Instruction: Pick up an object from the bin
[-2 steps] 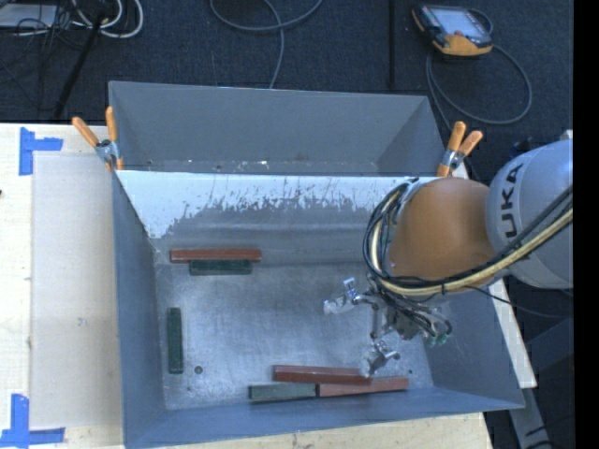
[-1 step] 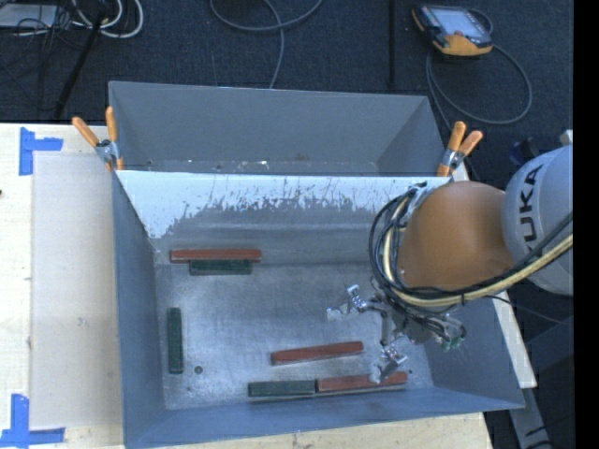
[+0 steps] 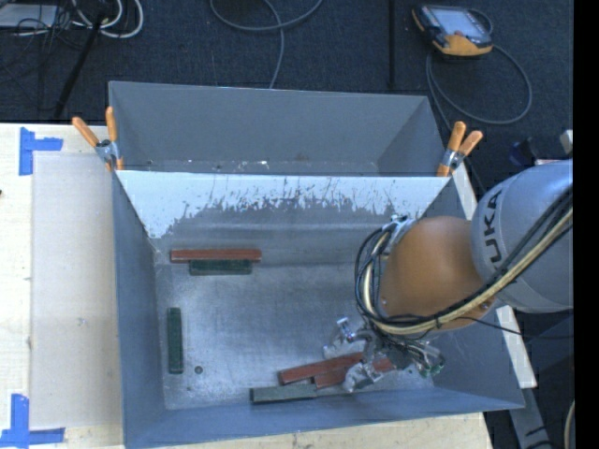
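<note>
Reddish-brown bar (image 3: 304, 374) lies flat on the floor of the grey bin (image 3: 281, 148), low and right of centre in the camera view. Its right end reaches under the hand (image 3: 363, 368).

Six flat bars are in the bin: three reddish-brown and three dark green. Another reddish-brown bar (image 3: 215, 254) lies toward the upper left, with a dark green bar (image 3: 222, 267) just beside it on its lower side. Another dark green bar (image 3: 174, 340) lies alone by the left wall, set lengthwise up the view. The third dark green bar (image 3: 284, 394) lies by the lower wall, just beside the first bar's left end.

The hand hangs low over that bar's right end, below the arm's orange cover (image 3: 426, 274) and looped black cables (image 3: 368, 283). I cannot tell whether the hand is open or closed, or whether it touches the bar.
</note>
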Tool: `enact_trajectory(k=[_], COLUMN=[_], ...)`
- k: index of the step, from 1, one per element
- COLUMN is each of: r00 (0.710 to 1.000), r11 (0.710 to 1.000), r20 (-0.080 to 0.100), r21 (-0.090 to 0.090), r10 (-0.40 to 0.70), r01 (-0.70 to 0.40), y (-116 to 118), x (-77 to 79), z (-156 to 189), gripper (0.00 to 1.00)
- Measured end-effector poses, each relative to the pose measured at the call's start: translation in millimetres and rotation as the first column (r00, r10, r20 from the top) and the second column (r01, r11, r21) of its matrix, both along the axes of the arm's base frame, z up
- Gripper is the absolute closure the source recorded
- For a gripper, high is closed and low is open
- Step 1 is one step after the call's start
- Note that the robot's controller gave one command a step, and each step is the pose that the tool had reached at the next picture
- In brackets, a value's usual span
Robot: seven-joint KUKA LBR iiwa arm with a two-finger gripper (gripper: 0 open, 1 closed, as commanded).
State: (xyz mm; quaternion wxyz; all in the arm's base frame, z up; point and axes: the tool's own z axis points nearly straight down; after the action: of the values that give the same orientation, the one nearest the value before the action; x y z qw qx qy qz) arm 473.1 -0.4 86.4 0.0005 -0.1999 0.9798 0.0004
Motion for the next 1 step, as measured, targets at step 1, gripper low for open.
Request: enact_trajectory(k=[1], r00=[1.000], r11=[1.000], r20=[0.000], r21=[0.000], r10=[0.000], r01=[0.000], y=[0.0], x=[0.0], z=[0.0], gripper=[1.00])
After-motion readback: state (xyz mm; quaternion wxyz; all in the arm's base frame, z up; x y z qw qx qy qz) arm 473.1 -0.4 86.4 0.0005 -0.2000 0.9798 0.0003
